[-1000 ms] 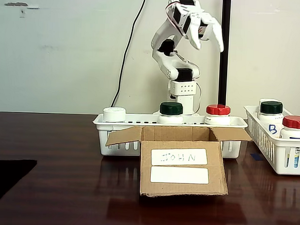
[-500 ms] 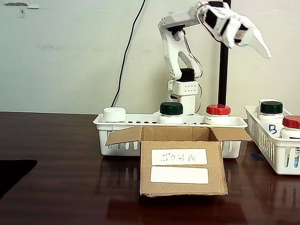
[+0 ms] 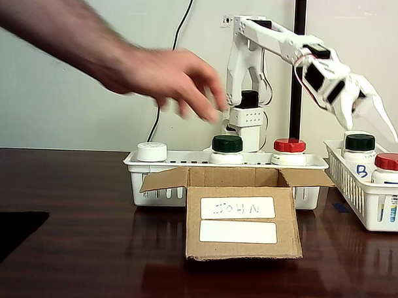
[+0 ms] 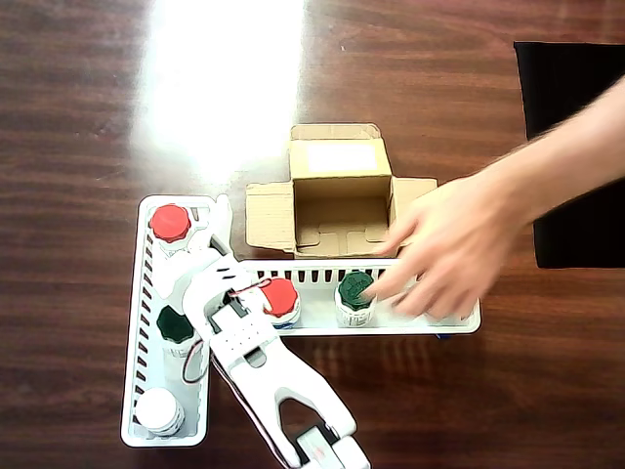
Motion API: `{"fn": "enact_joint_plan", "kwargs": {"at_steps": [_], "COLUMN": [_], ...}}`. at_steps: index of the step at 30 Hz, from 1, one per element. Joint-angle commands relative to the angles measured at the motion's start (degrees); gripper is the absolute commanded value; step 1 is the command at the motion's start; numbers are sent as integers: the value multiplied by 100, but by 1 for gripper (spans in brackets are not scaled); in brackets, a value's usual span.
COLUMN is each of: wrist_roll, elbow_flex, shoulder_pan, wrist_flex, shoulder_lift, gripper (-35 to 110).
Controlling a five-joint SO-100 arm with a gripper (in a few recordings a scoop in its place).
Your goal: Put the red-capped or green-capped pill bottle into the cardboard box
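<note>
1. The gripper point(image 3: 369, 114) is seen raised above the side basket point(image 3: 354, 187) at the right of the fixed view, with its jaws spread wide and nothing held between them.
2. In the overhead view the gripper point(image 4: 217, 234) is placed over that basket point(image 4: 142, 322), just beside the red-capped pill bottle point(image 4: 171, 224) at its near end.
3. That pill bottle point(image 3: 390, 170) is judged the likely target; it stands upright in the basket, not yet gripped.
4. A second red-capped bottle point(image 3: 289, 152) and a green-capped bottle point(image 3: 226, 148) are noted in the long basket point(image 3: 145, 180) behind the cardboard box point(image 3: 239, 219).
5. The box stands open on the surface point(image 3: 84, 249), flaps out, and its interior point(image 4: 340, 217) is seen empty.
6. A person's hand point(image 3: 169, 79) is extended over the long basket.
7. The step in hand is judged to be the approach. The next move calls for a descent around the red cap, then closure.
</note>
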Motion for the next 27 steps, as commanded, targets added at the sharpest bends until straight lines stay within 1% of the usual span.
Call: {"fn": "enact_joint_plan", "kwargs": {"at_steps": [1,13,20,27], "wrist_roll": [-26,-229,-352,-387], "elbow_flex": [-606,-1591,-1670,-1687], "shoulder_pan": [-26,-167,-290,-176], "wrist_flex": [-167,-185,-158,-53], "shoulder_lift": [-176,-1301,-1529,-1652], "gripper": [99,99,99,98]}}
